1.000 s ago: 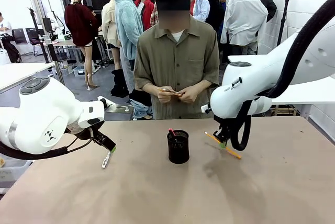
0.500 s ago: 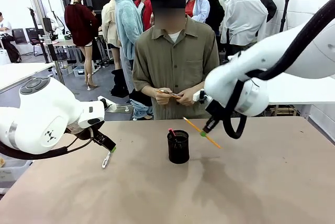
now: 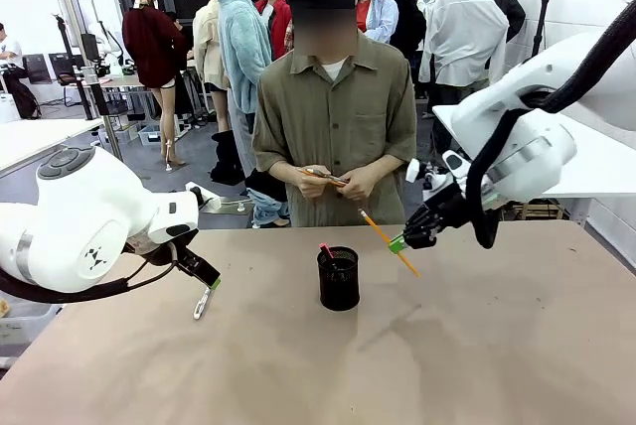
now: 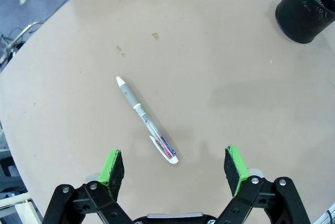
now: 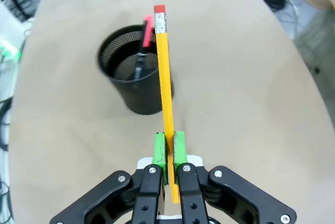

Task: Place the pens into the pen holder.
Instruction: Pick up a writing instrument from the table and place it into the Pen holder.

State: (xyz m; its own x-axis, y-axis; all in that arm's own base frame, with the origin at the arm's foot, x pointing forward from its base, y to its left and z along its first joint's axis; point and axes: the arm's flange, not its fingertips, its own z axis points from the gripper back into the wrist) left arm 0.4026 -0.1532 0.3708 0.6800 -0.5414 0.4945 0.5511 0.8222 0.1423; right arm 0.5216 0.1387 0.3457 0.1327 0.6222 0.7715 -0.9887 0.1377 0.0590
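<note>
A: Start nearest. Why does the left gripper (image 4: 174, 167) hang low over the left side of the table (image 3: 298, 375)?
B: Its jaws stand wide, with one pad on either side of the white pen (image 4: 146, 122). The pen lies flat beneath, untouched. That reads as a line-up for a straight pinch downward.
A: And the pen holder (image 3: 339, 281)?
B: It stands upright mid-table, right of that pen and well apart from it. A red-tipped pen (image 5: 144, 41) already leans inside.
A: The right gripper (image 5: 169, 153)?
B: It is clamped on a yellow pencil (image 5: 165, 72), pinched nearer one end so the eraser end sticks out toward the holder. The pencil is in the air just right of the holder and tilted.
A: Why that tilt?
B: I'd judge it has to turn steeper so the pencil drops in rather than bridging the rim.
A: Farthest?
B: The person's hands (image 3: 328, 179) at the far edge hold a second pencil (image 3: 320, 174), probably kept ready to pass across.
</note>
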